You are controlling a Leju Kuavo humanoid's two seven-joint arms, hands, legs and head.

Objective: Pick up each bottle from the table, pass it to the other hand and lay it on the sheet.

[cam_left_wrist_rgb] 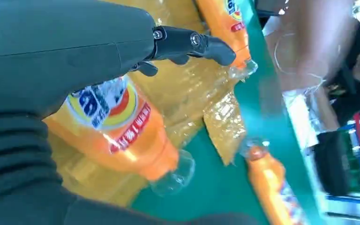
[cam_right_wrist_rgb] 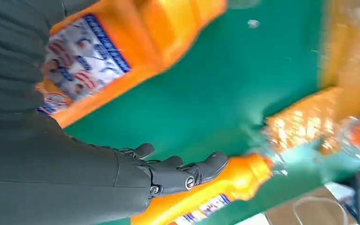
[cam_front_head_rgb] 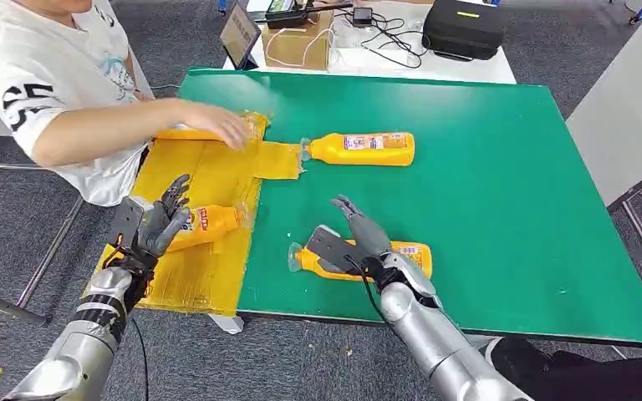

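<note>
The right hand point(cam_front_head_rgb: 359, 238), fingers apart and holding nothing, hovers over a bottle point(cam_front_head_rgb: 410, 255) near the green surface's point(cam_front_head_rgb: 501, 209) front edge; it should close squarely round the body. The left hand point(cam_front_head_rgb: 160, 224), also spread, hangs above another bottle point(cam_front_head_rgb: 209, 224) on the yellow sheet point(cam_front_head_rgb: 209, 180) at the left edge, where a person's hand point(cam_front_head_rgb: 226, 127) moves above; grey carpet point(cam_front_head_rgb: 242, 359) surrounds

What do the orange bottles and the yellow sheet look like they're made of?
The bottles look like opaque orange glossy plastic: see-through caps, printed labels. The sheet looks like thin crinkly plastic film, shiny and wrinkled in the left wrist view; it could be cellophane.
</note>
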